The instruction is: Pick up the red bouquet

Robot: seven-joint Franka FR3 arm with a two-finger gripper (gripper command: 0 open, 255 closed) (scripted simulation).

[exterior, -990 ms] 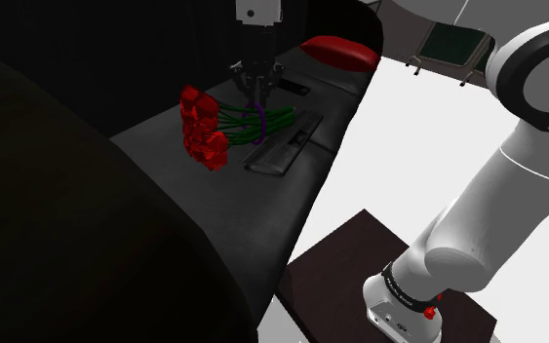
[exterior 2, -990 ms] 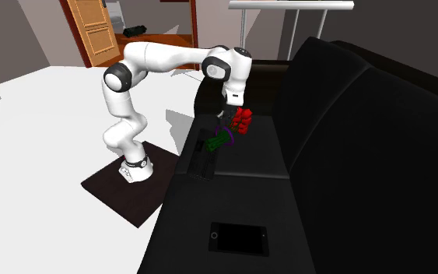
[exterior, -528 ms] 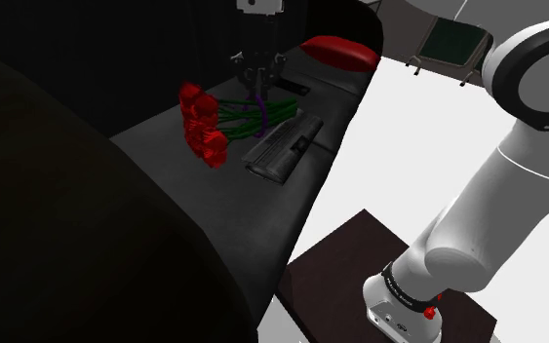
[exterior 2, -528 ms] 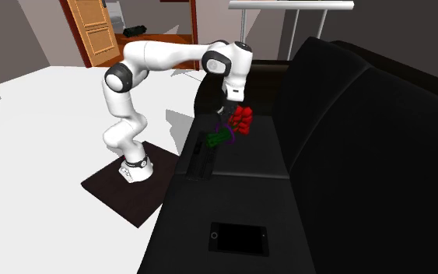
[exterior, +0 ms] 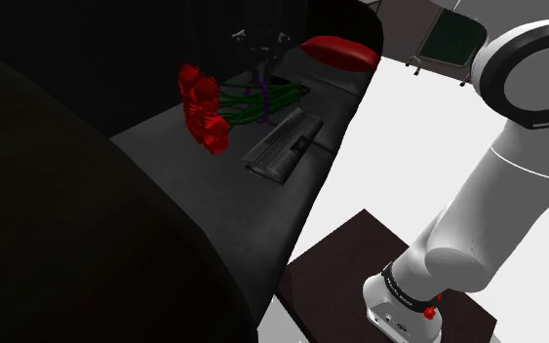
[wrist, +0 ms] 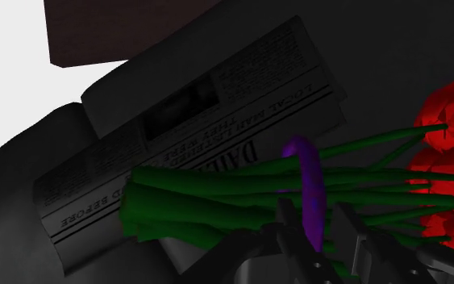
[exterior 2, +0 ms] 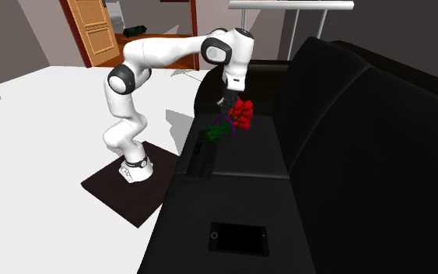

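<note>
Pinching the red bouquet [exterior: 225,105] at its purple band [wrist: 307,181] with the gripper [exterior: 259,83] (closing on the green stems from both sides, going by the wrist view). Holding it apparently clear of the black sofa [exterior: 194,205] seat, with blooms trailing toward eight o'clock of the gripper in the shoulder view. Hanging near a folded newspaper [exterior: 282,144] lying at four o'clock of the bouquet there, and a red cushion [exterior: 340,51] sitting at two o'clock.
</note>
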